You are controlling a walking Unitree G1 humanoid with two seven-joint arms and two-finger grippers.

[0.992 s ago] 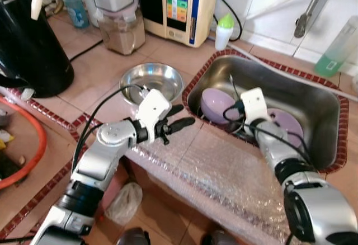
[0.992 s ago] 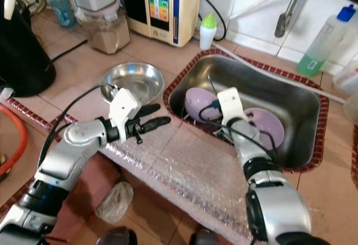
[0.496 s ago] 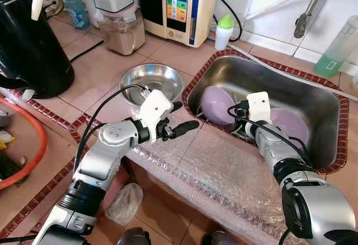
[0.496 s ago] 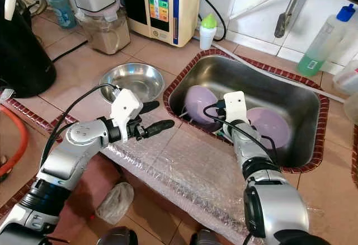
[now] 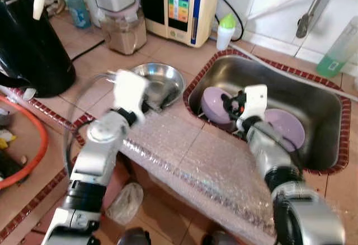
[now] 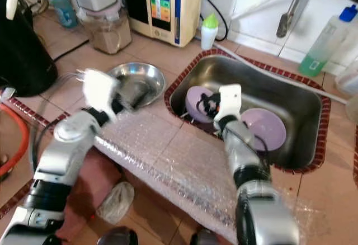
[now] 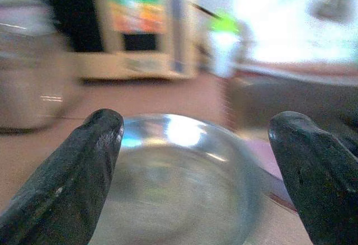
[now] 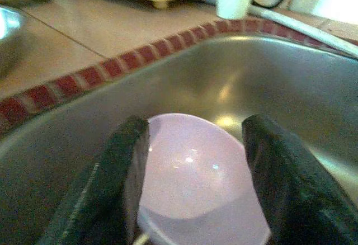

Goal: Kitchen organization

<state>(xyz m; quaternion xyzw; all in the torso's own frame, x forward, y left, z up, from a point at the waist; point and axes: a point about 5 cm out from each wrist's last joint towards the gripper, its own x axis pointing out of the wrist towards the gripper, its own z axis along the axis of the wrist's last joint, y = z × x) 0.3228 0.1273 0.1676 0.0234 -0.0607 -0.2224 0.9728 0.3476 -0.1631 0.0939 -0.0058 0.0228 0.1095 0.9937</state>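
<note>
A steel bowl (image 5: 161, 79) sits on the tiled counter left of the sink (image 5: 319, 102). My left gripper (image 5: 151, 96) is at the bowl's near rim; the left wrist view shows the steel bowl (image 7: 179, 183) between its open fingers (image 7: 84, 172). Two purple bowls lie in the sink, one at the left (image 5: 213, 103) and one at the right (image 5: 286, 128). My right gripper (image 5: 231, 103) hangs over the left one. In the right wrist view that purple bowl (image 8: 196, 178) lies just beyond the open fingertips (image 8: 128, 166). Neither gripper holds anything.
A black kettle (image 5: 31, 38), a blender jar (image 5: 123, 27), a water machine (image 5: 187, 4) and a green-capped bottle (image 5: 225, 29) line the back. A tap (image 5: 306, 13) and a soap bottle (image 5: 335, 52) stand behind the sink. Bubble wrap (image 5: 201, 161) covers the counter's front edge.
My left gripper has swung left and back from the bubble wrap to the steel bowl's rim. My right gripper has shifted left over the left purple bowl.
</note>
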